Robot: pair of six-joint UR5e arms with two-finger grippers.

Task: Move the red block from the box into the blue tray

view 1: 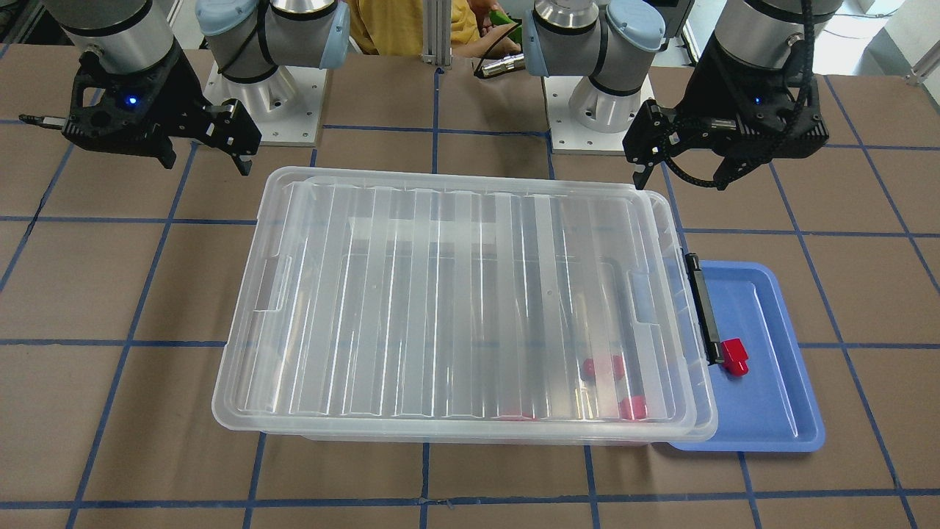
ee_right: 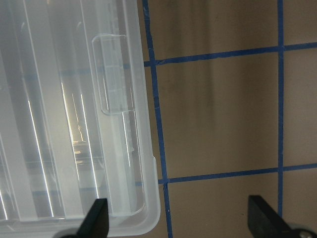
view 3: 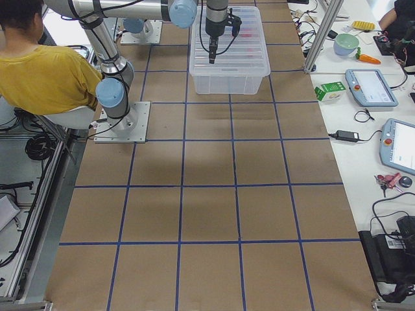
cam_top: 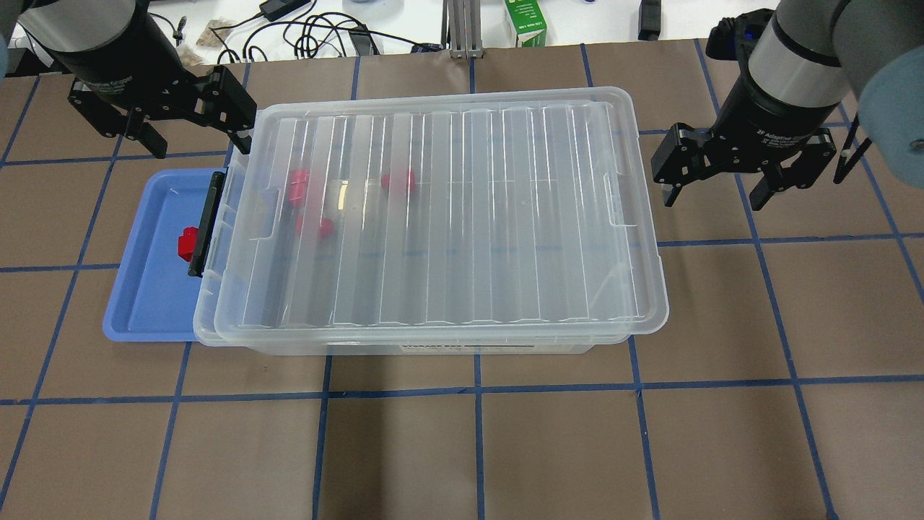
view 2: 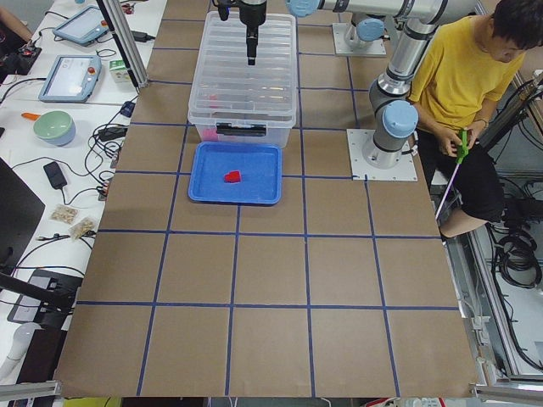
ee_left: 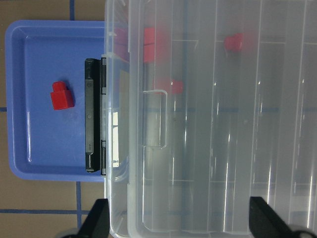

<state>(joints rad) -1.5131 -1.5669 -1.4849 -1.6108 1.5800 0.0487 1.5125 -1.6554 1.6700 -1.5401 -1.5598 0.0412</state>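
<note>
The box (cam_top: 447, 217) is a clear bin with its ribbed lid lying on it, a little askew, and a black latch (cam_top: 204, 224) on its short end. Several red blocks (cam_top: 298, 184) show blurred through the lid. The blue tray (cam_top: 144, 303) lies against the latch end, partly under the bin's rim. One red block (cam_top: 186, 243) lies in the tray, close to the latch; it also shows in the left wrist view (ee_left: 61, 95). My left gripper (cam_top: 198, 144) is open and empty, above the lid, near the latch end. My right gripper (cam_top: 715, 196) is open and empty, past the box's other end.
The robot's two bases (view 1: 264, 110) stand on the table behind the box. A person in a yellow shirt (view 2: 462, 76) sits beside the robot. A green carton (cam_top: 525, 22) and cables lie beyond the table's far edge.
</note>
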